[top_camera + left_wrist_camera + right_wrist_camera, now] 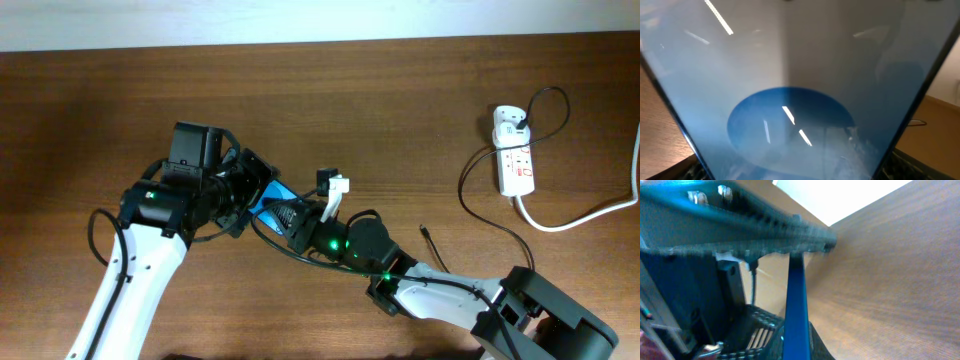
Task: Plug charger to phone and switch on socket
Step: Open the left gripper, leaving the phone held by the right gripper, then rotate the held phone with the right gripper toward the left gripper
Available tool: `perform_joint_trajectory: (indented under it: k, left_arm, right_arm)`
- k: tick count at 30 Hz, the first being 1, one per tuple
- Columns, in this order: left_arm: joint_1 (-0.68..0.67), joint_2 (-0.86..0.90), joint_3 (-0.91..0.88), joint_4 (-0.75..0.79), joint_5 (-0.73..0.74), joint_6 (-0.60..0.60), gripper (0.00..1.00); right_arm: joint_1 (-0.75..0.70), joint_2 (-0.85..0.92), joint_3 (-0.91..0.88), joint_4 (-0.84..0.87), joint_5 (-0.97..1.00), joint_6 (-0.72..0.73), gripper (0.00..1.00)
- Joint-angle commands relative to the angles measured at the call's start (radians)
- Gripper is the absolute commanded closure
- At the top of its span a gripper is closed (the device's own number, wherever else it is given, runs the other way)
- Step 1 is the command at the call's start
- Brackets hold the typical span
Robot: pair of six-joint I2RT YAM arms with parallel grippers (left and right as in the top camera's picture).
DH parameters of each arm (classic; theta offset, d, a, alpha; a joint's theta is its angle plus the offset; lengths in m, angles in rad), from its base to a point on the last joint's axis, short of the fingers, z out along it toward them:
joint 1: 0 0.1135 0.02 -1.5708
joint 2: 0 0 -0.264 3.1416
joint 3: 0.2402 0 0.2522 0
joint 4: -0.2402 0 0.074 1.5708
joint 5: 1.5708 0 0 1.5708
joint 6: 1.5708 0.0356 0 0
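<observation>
Left wrist view first: you have the slim blue-screened phone (pixel 790 100) filling the lens, its darker blue circle low on the glass, black edges slanting down both sides — the left gripper's own fingers are hidden, so you cannot tell how they stand. On the right wrist view the phone shows edge-on as a blue strip, right gripper (pixel 790 262) fingers either side of it — closed on it. Overhead, both arms meet mid-table at the phone (pixel 268 203). Farther right, the thin black charger cable (pixel 485 205) loops up to the white power strip (pixel 514 150).
</observation>
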State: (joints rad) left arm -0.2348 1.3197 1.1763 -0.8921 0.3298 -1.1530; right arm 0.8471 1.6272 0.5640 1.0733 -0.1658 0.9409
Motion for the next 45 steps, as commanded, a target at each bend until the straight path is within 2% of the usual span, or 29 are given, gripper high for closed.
perform_joint_trajectory:
  k: [1, 5, 8, 10, 13, 15, 16, 18, 19, 22, 24, 27, 30, 33, 35, 40, 43, 45]
  left_arm:
    - [-0.003, 0.000, 0.018, 0.009, 0.014, -0.002, 0.05]
    - [-0.003, 0.000, 0.018, 0.031, 0.015, 0.007, 0.01]
    - [0.003, -0.006, 0.018, 0.078, 0.014, 0.103, 0.01]
    - [0.031, -0.024, 0.018, 0.076, 0.015, 0.226, 0.01]
    - [0.091, -0.086, 0.018, 0.068, 0.015, 0.335, 0.01]
    - [0.129, -0.151, 0.018, 0.068, 0.015, 0.418, 0.01]
    - [0.147, -0.198, 0.018, 0.067, 0.015, 0.486, 0.01]
    - [0.169, -0.325, 0.018, 0.047, 0.010, 0.650, 0.01]
    - [0.169, -0.360, 0.018, 0.037, -0.002, 0.681, 0.01]
    - [0.169, -0.586, 0.018, -0.063, -0.139, 0.783, 0.01]
    - [0.169, -0.674, 0.018, -0.127, -0.161, 0.845, 0.01]
    - [0.169, -0.764, 0.018, -0.202, -0.171, 0.864, 0.01]
    - [0.169, -0.782, 0.018, -0.271, -0.171, 0.871, 0.01]
    - [0.169, -0.783, 0.017, -0.298, -0.170, 0.871, 0.01]
    - [0.169, -0.782, 0.017, -0.314, -0.170, 0.871, 0.01]
    - [0.169, -0.782, 0.017, -0.401, -0.170, 0.871, 0.01]
    - [0.169, -0.782, 0.017, -0.425, -0.171, 0.871, 0.01]
    - [0.169, -0.782, 0.017, -0.430, -0.170, 0.871, 0.01]
  right_arm:
    - [0.017, -0.016, 0.021, 0.056, -0.067, 0.072, 0.94]
    - [0.016, -0.016, 0.021, 0.052, -0.063, 0.163, 0.96]
    - [0.016, -0.016, 0.021, -0.012, 0.009, 0.277, 0.96]
    - [0.016, -0.016, 0.021, -0.011, 0.052, 0.348, 0.96]
    - [0.015, -0.016, 0.021, -0.015, 0.119, 0.496, 0.96]
    - [0.015, -0.016, 0.021, -0.039, 0.143, 0.510, 0.96]
    - [0.015, -0.016, 0.021, -0.079, 0.150, 0.520, 0.96]
    - [0.015, -0.016, 0.021, -0.263, 0.155, 0.518, 0.96]
    - [0.016, -0.016, 0.021, -0.318, 0.148, 0.512, 0.96]
    - [0.016, -0.018, 0.021, -0.361, 0.098, 0.409, 0.96]
    - [0.016, -0.018, 0.021, -0.364, 0.075, 0.339, 0.96]
    - [0.013, -0.022, 0.021, -0.372, 0.072, 0.176, 0.96]
    - [-0.042, -0.091, 0.021, -0.525, 0.080, 0.084, 0.96]
    - [-0.099, -0.270, 0.021, -0.648, 0.079, -0.074, 0.96]
    - [-0.117, -0.413, 0.021, -0.767, 0.086, -0.105, 0.96]
    - [-0.116, -0.844, 0.022, -1.264, 0.156, -0.282, 0.96]
    - [-0.114, -0.959, 0.022, -1.380, 0.161, -0.317, 0.96]
    - [-0.114, -0.982, 0.022, -1.398, 0.073, -0.315, 0.96]
